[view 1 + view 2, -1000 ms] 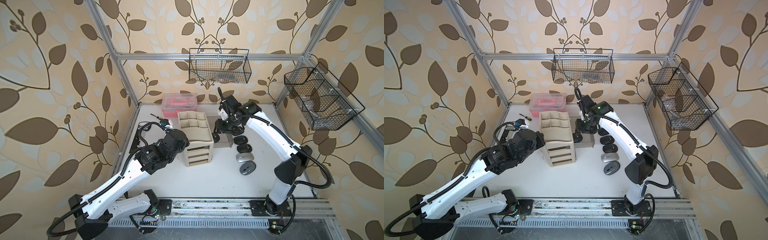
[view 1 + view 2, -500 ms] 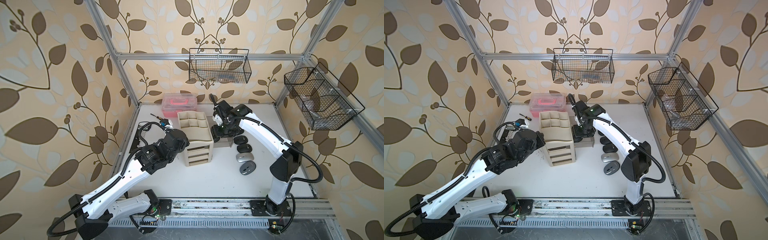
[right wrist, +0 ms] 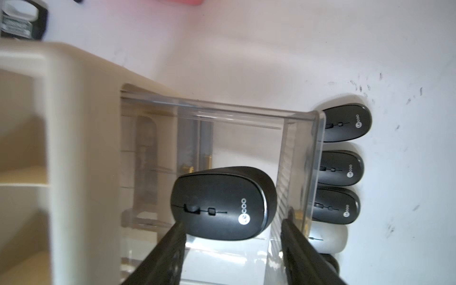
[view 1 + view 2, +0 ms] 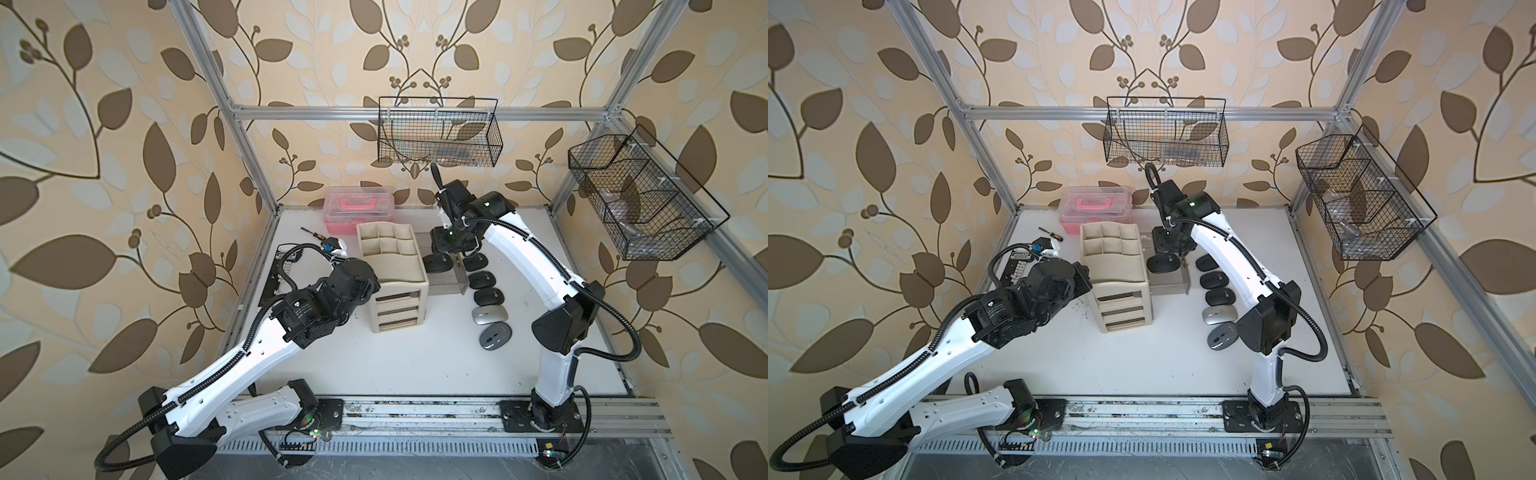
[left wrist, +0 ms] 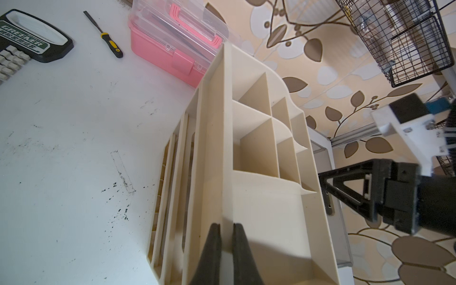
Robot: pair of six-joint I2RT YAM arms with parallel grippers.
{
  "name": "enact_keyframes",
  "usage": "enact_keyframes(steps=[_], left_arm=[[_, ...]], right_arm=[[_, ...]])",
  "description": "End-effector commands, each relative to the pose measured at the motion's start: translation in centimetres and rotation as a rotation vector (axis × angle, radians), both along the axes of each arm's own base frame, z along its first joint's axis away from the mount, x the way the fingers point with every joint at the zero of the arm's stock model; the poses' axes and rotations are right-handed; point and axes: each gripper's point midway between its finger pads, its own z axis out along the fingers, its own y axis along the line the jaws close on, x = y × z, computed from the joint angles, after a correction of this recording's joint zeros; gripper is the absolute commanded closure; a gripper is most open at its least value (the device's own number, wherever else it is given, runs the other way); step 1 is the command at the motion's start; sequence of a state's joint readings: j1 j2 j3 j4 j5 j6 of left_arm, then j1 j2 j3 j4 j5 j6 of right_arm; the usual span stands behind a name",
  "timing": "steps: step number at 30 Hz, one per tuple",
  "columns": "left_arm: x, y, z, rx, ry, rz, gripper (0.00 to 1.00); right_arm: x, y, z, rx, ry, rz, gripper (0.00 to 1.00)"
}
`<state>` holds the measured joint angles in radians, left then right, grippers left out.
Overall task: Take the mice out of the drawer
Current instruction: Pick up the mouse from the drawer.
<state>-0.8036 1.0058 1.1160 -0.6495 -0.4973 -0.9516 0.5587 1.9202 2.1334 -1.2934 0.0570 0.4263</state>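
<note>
A clear drawer [image 4: 446,286] [image 3: 298,158] stands pulled out of the side of a beige organizer [image 4: 392,266] [image 5: 259,197]. One black mouse [image 4: 436,262] [image 3: 222,202] lies in it. My right gripper [image 4: 448,254] [image 3: 233,222] hovers open just above this mouse, a finger on either side, touching nothing. Beside the drawer a row of mice lies on the table: three black mice [image 4: 482,279] [image 3: 340,167], then two silver-grey mice [image 4: 490,316] [image 3: 328,238]. My left gripper [image 4: 365,286] [image 5: 227,225] is shut on the organizer's top wall.
A pink toolbox [image 4: 359,208] stands at the back behind the organizer. A screwdriver [image 5: 108,39] and a black tool case [image 5: 37,42] lie at the back left. Wire baskets hang on the back wall [image 4: 438,133] and the right wall [image 4: 640,199].
My right gripper has shifted a little above the drawer and its jaws have widened slightly. The left arm and the mice on the table have not moved, but the mouse in the drawer has shifted toward the back.
</note>
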Motion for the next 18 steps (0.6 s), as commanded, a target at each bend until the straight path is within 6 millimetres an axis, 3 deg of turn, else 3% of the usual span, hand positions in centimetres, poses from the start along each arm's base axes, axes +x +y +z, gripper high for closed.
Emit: enact_keyframes(steps=[1, 7, 12, 18], left_arm=[[0.7, 0.2, 2.0, -0.057, -0.06, 0.041, 1.0], [0.9, -0.1, 1.9, -0.075, -0.067, 0.038, 1.0], [0.9, -0.3, 1.6, -0.077, -0.061, 0.033, 1.0], [0.8, -0.4, 1.9, -0.079, -0.065, 0.023, 1.0]], right_arm=[[-2.8, -0.4, 1.1, 0.093, 0.063, -0.112, 0.35], [-4.5, 1.3, -1.3, 0.338, 0.156, -0.31, 0.32], [-3.8, 0.0, -3.5, 0.351, 0.147, -0.468, 0.29], [-2.2, -0.1, -4.4, 0.357, 0.12, -0.557, 0.27]])
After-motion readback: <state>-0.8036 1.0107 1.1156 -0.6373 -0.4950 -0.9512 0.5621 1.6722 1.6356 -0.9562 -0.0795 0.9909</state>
